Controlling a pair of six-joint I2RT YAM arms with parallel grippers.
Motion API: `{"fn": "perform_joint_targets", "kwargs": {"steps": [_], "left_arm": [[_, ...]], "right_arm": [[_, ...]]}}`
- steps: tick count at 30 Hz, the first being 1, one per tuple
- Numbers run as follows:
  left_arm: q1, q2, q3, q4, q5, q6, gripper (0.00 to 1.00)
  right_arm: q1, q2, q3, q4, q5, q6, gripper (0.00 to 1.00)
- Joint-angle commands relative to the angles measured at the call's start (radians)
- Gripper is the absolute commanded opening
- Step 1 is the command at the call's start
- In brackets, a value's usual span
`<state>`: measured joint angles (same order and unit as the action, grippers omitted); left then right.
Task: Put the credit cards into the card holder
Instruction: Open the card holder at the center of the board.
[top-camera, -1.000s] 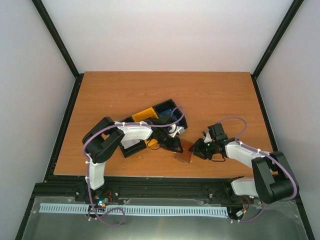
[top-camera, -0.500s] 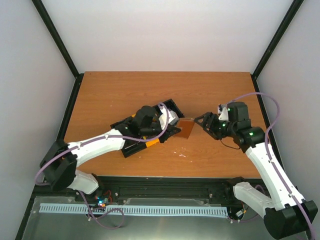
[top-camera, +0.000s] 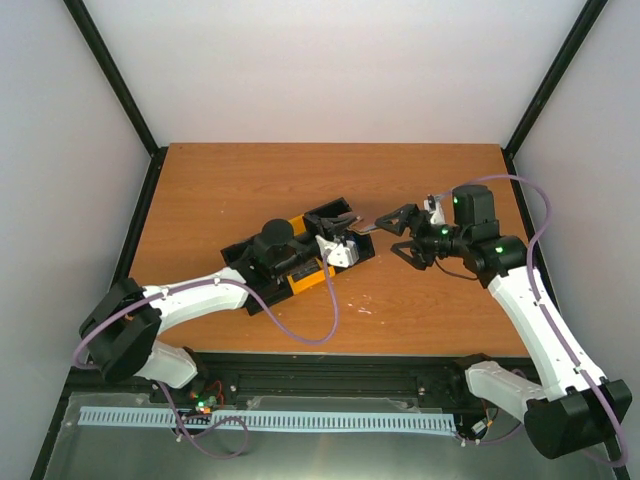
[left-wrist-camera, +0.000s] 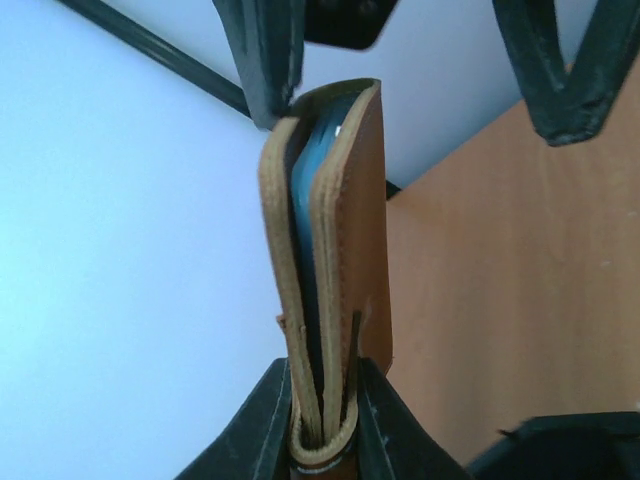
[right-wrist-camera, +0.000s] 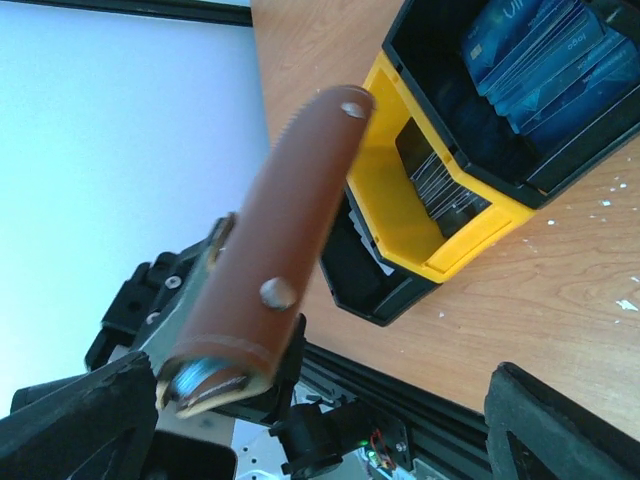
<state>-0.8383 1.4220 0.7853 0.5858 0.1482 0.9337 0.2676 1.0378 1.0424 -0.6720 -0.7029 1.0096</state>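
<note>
Left gripper (left-wrist-camera: 322, 415): I see it clamped on the card holder (left-wrist-camera: 345, 250), with the two dark fingers pinching the fold at its lower end in the left wrist view.
Right gripper (top-camera: 395, 232): jaws spread wide and gripping nothing. In the overhead view it faces the left gripper from the right side of the table (top-camera: 250, 180).
Card holder, position: I have it up off the table, in the air just past the right end of the tray (top-camera: 300, 262), between the two grippers. From above it shows only as a thin edge-on sliver.
Card holder, condition: folded nearly shut. I see brown leather-like outer leaves with pale stitched edges, and the blue-grey lining (left-wrist-camera: 310, 210) shows in the narrow gap between them. The right wrist view shows its brown outer face with two round snaps (right-wrist-camera: 277, 292).
Card holder against the right jaws: its free end sits between the open right fingers (left-wrist-camera: 262, 50), much nearer one than the other. I cannot tell whether that nearer finger touches the leather.
Blue credit cards (right-wrist-camera: 535, 55): a fanned stack lying in a black-walled end compartment of the tray.
Dark credit cards (right-wrist-camera: 435, 175): a stack in the yellow-walled compartment next to it. They carry pale stripes that are too small for me to read.
Tray: black and yellow, lying at an angle near the middle of the table, with the left arm reaching across it.
Cards inside the holder: I cannot tell from the gap whether any card is in there.
</note>
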Motion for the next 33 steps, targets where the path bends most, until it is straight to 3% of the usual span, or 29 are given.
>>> {"fn": "perform_joint_targets", "kwargs": {"steps": [1,5,10,14,19,23,24,27,33], "left_arm": [[-0.009,0.001,0.008,0.194,0.016,0.213,0.01],[-0.008,0.017,0.015,0.223,0.017,0.237,0.01],[-0.008,0.047,0.015,0.249,-0.023,0.26,0.01],[-0.008,0.06,0.005,0.302,-0.012,0.257,0.01],[-0.009,0.054,-0.003,0.327,0.005,0.26,0.02],[-0.009,0.048,-0.007,0.334,-0.005,0.223,0.06],[-0.009,0.045,-0.006,0.336,-0.017,0.192,0.11],[-0.008,0.009,0.017,0.273,-0.089,-0.007,0.52],[-0.008,-0.114,0.069,-0.056,-0.088,-0.496,0.95]], "right_arm": [[0.008,0.004,-0.01,0.07,-0.039,0.061,0.88],[0.021,0.038,-0.01,0.144,-0.067,0.105,0.87],[0.023,-0.029,-0.102,0.475,-0.068,0.247,0.81],[0.023,0.007,-0.105,0.363,-0.043,0.234,0.79],[0.023,0.05,-0.131,0.424,-0.059,0.276,0.61],[0.023,0.062,-0.112,0.468,-0.057,0.276,0.31],[0.024,0.057,-0.113,0.48,-0.045,0.273,0.2],[0.024,0.035,-0.113,0.517,-0.005,0.232,0.07],[0.023,0.002,-0.079,0.624,0.082,0.019,0.03]]}}
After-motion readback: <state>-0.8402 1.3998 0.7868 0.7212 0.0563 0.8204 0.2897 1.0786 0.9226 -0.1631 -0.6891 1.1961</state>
